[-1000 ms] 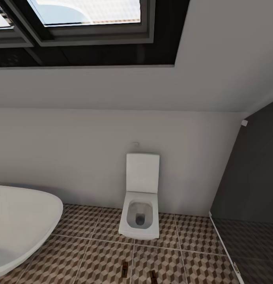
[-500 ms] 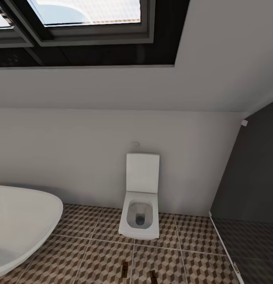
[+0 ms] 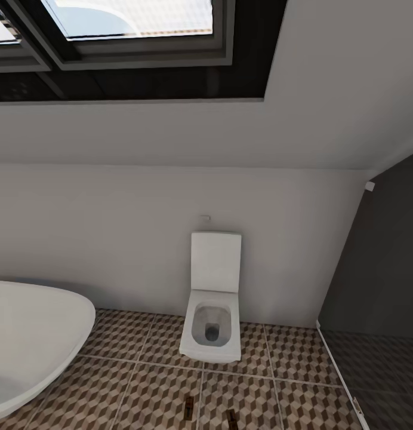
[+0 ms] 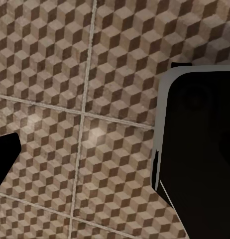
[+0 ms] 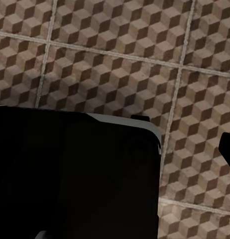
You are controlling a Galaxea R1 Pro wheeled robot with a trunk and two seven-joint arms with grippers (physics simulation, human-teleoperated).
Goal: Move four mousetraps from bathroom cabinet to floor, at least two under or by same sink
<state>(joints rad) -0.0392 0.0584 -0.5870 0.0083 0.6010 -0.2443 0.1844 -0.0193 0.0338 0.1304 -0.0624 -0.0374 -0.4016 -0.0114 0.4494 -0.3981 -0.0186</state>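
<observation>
Two small dark objects, which may be mousetraps (image 3: 188, 408) (image 3: 232, 418), lie on the bathroom floor (image 3: 147, 388) at the near edge of the head view, in front of the toilet (image 3: 211, 316), one just beside a grout line and the other a little apart to its right; they are too small to make out any wire or red spot. No gripper is near them there. Each wrist camera looks down on cube-patterned tile with a large black body (image 4: 199, 149) (image 5: 75, 174) in front of it, and I cannot tell how either pair of jaws stands or whether they hold anything. The white tub (image 3: 33, 340) crowds the floor's left side and a dark wall (image 3: 379, 269) closes the right. Open tile runs between tub and toilet.
</observation>
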